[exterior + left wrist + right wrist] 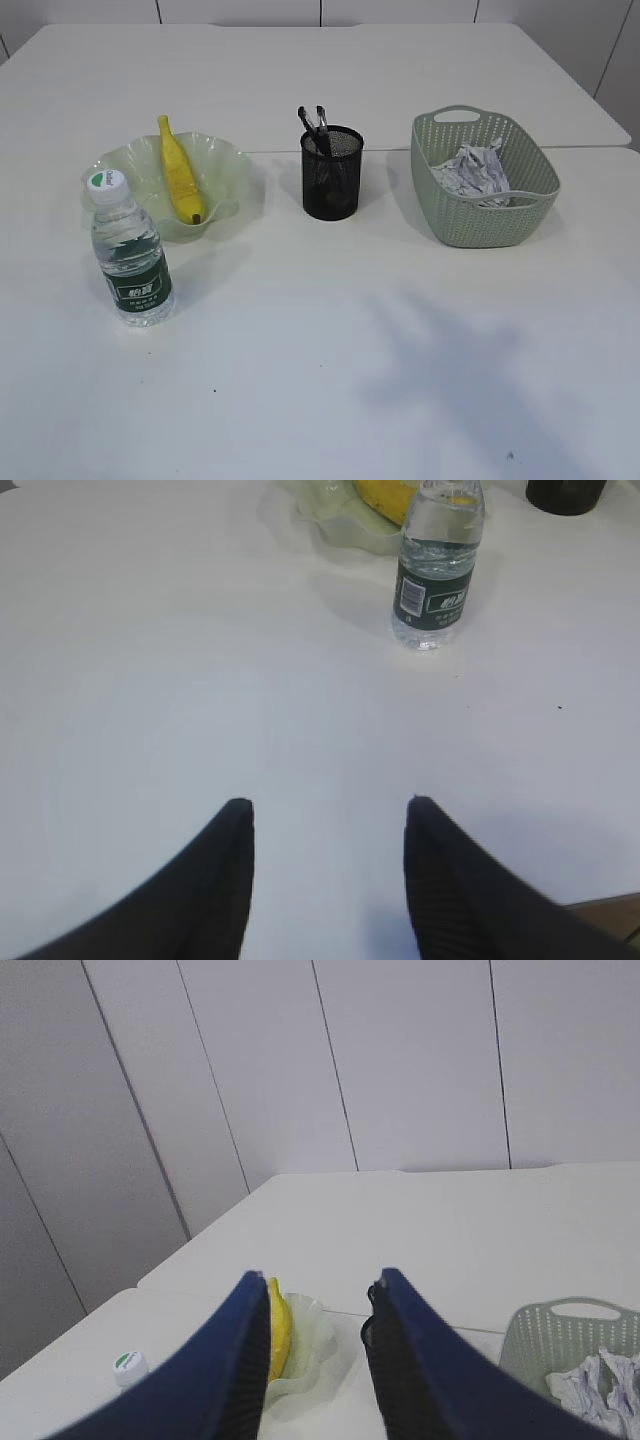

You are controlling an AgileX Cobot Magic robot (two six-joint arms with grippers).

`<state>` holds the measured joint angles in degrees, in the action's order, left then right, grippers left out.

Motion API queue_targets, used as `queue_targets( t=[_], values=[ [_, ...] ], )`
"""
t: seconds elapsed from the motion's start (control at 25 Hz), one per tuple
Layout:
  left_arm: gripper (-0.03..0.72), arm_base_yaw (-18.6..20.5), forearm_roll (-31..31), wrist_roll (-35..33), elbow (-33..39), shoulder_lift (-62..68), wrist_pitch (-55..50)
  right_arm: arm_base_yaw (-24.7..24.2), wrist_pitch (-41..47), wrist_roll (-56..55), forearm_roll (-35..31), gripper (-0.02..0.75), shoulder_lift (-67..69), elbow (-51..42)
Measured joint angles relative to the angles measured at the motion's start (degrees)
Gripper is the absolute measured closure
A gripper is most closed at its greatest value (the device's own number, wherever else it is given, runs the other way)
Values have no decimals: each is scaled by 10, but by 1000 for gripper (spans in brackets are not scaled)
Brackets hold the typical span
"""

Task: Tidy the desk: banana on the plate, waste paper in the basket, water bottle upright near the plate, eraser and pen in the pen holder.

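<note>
White tabletop [330, 380] fills the near ground of the exterior view, bare but for a soft shadow. Nearest on it, at the left, stands the clear plastic water bottle with a dark green label and white cap [130, 250], upright and just in front of the pale green wavy-edged plastic plate [225, 170]. A yellow banana [178, 172] lies in that plate, its dark tip toward the camera. Further right, near the middle, sits the black wire-mesh pen holder [332, 172], with dark pen tops [314, 126] sticking out above its rim; whether an eraser is inside cannot be told. At the right stands the grey-green woven plastic basket [520, 215], with crumpled white waste paper [480, 172] lying inside it.

Neither arm shows in the exterior view. From the left wrist, the left gripper [330, 820] hovers over bare table, jaws parted and empty. From the right wrist, the right gripper [320, 1295] is raised above the table, jaws likewise apart, grasping nothing.
</note>
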<state>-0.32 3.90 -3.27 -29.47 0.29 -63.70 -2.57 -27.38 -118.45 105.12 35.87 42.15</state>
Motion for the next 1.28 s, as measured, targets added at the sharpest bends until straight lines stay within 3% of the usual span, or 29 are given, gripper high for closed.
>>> queue_targets(
  t=[0.2,0.56,0.84,0.92,1.0,1.28],
  values=[
    [365,0,0,0,0,0,0,0,1,85,-28,473,0,-4],
    [383,0,-1,-1,0,0,0,0,46,298,-269,473,0,-32],
    [384,0,-1,-1,0,0,0,0,188,566,-472,473,0,-42],
    [384,0,-1,-1,0,0,0,4,218,608,-504,473,1,-42],
    [387,0,-1,-1,0,0,0,9,228,605,-489,473,1,-42],
    [411,0,-1,-1,0,0,0,14,227,452,-330,473,3,-44]
  ],
)
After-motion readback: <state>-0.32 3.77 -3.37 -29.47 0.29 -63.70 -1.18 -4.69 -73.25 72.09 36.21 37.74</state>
